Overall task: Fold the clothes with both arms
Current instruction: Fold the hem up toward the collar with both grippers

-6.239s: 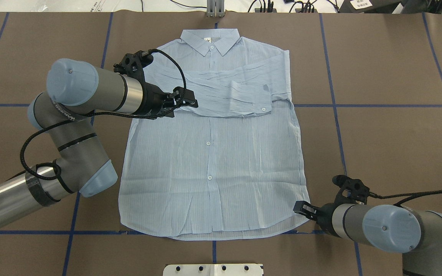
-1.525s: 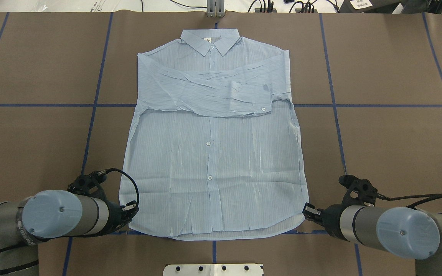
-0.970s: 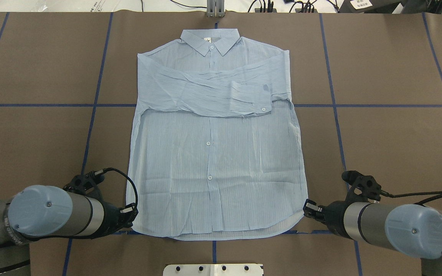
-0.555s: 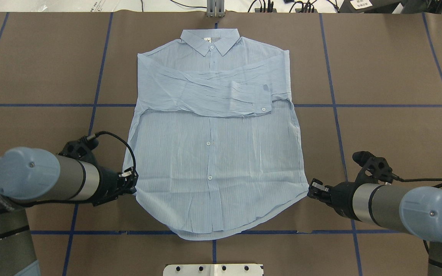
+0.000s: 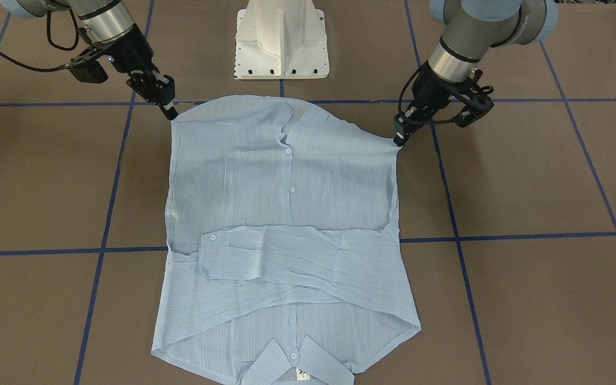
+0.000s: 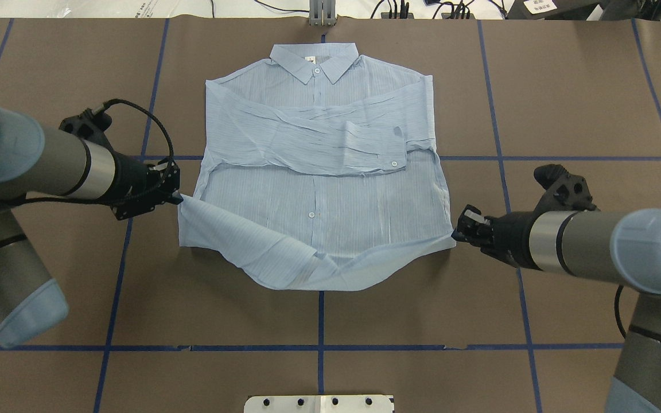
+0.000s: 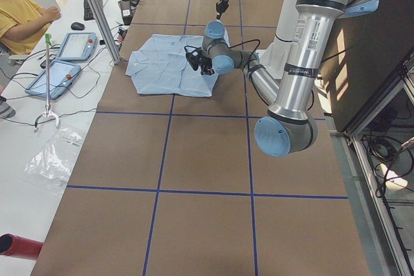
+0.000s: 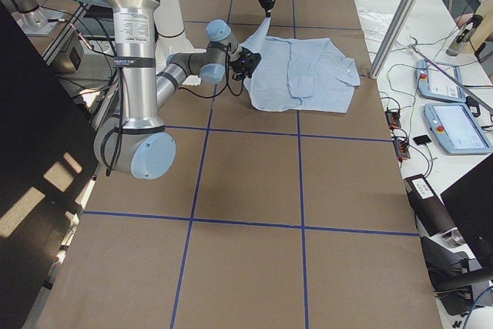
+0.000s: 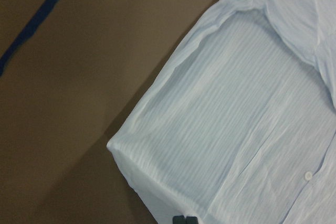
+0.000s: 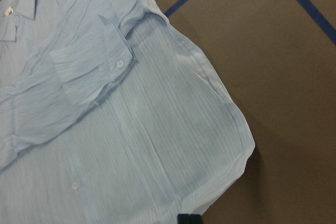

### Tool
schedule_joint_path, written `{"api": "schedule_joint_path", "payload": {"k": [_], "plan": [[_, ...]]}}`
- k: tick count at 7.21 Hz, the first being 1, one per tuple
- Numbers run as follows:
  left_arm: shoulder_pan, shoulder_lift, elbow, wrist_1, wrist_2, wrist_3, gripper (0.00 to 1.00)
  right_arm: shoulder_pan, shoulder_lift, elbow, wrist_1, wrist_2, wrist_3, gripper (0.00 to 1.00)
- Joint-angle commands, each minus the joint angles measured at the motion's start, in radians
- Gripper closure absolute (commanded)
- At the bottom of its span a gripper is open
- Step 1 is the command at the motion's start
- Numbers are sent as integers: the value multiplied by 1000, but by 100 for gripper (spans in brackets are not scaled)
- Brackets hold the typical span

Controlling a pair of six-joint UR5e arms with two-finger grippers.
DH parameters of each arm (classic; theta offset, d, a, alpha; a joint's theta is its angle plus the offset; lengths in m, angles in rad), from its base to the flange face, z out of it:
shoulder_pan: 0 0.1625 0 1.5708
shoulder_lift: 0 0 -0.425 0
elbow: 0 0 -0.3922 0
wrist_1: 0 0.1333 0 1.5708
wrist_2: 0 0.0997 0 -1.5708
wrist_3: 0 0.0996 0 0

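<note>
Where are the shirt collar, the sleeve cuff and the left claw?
shirt collar (image 6: pixel 314 62): overhead view, its middle.
sleeve cuff (image 6: pixel 397 148): overhead view, the cuff's middle.
left claw (image 6: pixel 177 197): overhead view, between its fingertips.

The shirt (image 6: pixel 330 189) is a pale light blue with fine stripes running along its body, and its turned-up hem looks slightly paler. Its buttons (image 6: pixel 310 214) are white. The collar (image 6: pixel 314 60) has the same striped blue, and the label (image 6: pixel 309 59) at the neck is white. The surface (image 6: pixel 583 86) is dull brown, crossed by a grid of dark blue lines (image 6: pixel 583 158). The left arm (image 6: pixel 49 163) and the right arm (image 6: pixel 571 246) are grey metal, each with a bright silver band by the wrist and pale blue joint caps (image 6: pixel 660 252). The left hand (image 6: pixel 177 198) and the right hand (image 6: pixel 458 232) are black, as are the cables (image 6: pixel 158 123). The base (image 5: pixel 282 40) is white.
</note>
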Motion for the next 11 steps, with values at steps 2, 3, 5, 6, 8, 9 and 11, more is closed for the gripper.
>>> {"api": "schedule_joint_path", "payload": {"k": [2, 3, 5, 6, 8, 9, 11], "plan": [[-142, -145, 187, -3, -73, 45, 100, 141, 252, -87, -256, 51, -19, 100], [-159, -185, 238, -4, -73, 46, 100, 172, 269, -130, -256, 50, -47, 100], [-202, -249, 409, -123, -74, 44, 100, 240, 338, -268, -253, 48, -128, 100], [-218, -295, 513, -182, -74, 44, 100, 255, 379, -344, -246, 48, -133, 100], [-251, -386, 740, -326, -73, 43, 100, 307, 499, -527, -245, 48, -150, 100], [-251, -412, 823, -401, -70, 41, 100, 320, 525, -596, -223, 40, -153, 100], [-248, -461, 924, -454, -62, 41, 100, 329, 567, -728, -135, 34, -151, 100]]}}
